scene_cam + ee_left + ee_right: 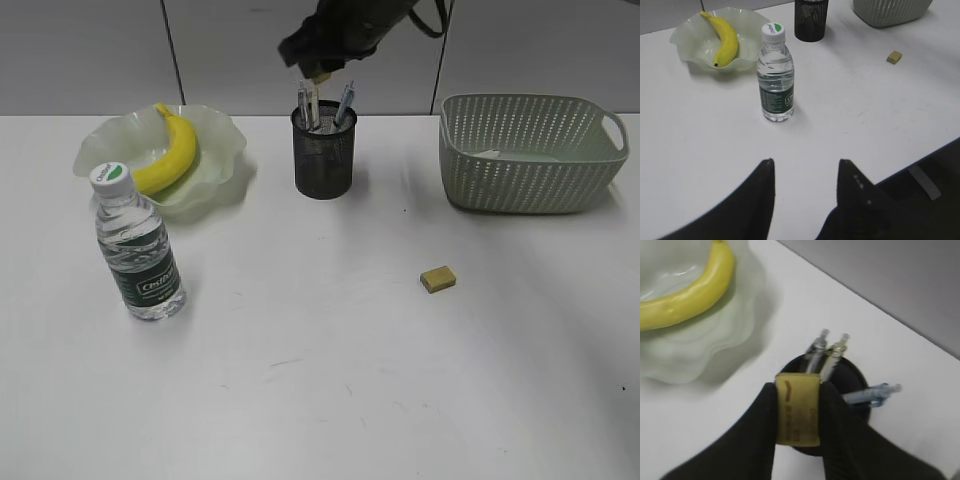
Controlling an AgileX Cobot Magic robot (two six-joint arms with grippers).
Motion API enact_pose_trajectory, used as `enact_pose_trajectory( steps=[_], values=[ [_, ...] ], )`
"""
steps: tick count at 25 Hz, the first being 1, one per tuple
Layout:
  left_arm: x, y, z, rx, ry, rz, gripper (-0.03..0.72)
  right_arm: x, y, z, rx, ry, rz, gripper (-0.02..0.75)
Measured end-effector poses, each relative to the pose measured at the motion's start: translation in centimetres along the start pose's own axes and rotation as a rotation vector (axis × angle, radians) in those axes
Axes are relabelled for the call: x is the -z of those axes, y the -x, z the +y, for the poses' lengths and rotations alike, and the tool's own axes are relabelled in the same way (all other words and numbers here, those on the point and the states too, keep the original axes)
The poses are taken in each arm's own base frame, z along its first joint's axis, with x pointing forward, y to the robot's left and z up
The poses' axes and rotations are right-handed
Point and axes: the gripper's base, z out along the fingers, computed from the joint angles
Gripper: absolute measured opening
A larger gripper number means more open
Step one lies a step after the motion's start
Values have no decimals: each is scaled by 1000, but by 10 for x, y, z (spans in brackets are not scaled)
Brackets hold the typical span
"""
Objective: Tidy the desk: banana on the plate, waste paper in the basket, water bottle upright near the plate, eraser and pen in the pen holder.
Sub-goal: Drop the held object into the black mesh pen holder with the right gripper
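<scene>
Left end effector [805,167] released | right end effector [797,412] grasps eraser [798,410] over pen holder [850,375] | pens [822,352] crowd it, seemingly three

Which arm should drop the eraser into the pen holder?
Right. Its fingers already clamp an eraser directly above the pen holder. The left gripper sits open near the desk edge.

A pale grey panelled wall [230,50] stood at the back of the scene, split by a dark vertical seam [171,50] on the left and a second seam [440,75] further right. In the left wrist view, a dark floor [940,215] filled the lower right corner, crossed by a short pale grey strip [924,181].
</scene>
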Motion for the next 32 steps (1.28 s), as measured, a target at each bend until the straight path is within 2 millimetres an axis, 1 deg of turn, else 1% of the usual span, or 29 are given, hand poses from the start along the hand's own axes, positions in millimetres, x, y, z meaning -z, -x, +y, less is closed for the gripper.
enact_pose_trajectory(
  steps=[3, 6, 11, 16, 17, 18, 22, 24, 27, 29, 32],
  values=[
    [0, 0, 0, 0, 0, 0, 309, -4, -4, -20, -46, -32, -15, 207],
    [0, 0, 0, 0, 1, 0, 309, -16, -11, -28, -83, -32, -13, 207],
    [0, 0, 0, 0, 1, 0, 309, -45, -30, -27, -120, -8, 34, 207],
    [0, 0, 0, 0, 1, 0, 309, -62, -42, -27, -131, -5, 50, 207],
    [0, 0, 0, 0, 1, 0, 309, -63, -43, -27, -131, -5, 52, 214],
    [0, 0, 0, 0, 1, 0, 309, -65, -44, -27, -132, -5, 54, 241],
    [0, 0, 0, 0, 1, 0, 309, -63, -40, -27, -140, -2, 43, 394],
    [0, 0, 0, 0, 1, 0, 309, -59, -36, -27, -143, 4, 50, 431],
    [0, 0, 0, 0, 1, 0, 309, -51, -28, -26, -137, 20, 76, 449],
    [0, 0, 0, 0, 1, 0, 309, -41, -24, -24, -134, 35, 108, 455],
    [0, 0, 0, 0, 1, 0, 309, -18, -15, -21, -125, 58, 159, 456]
  ],
)
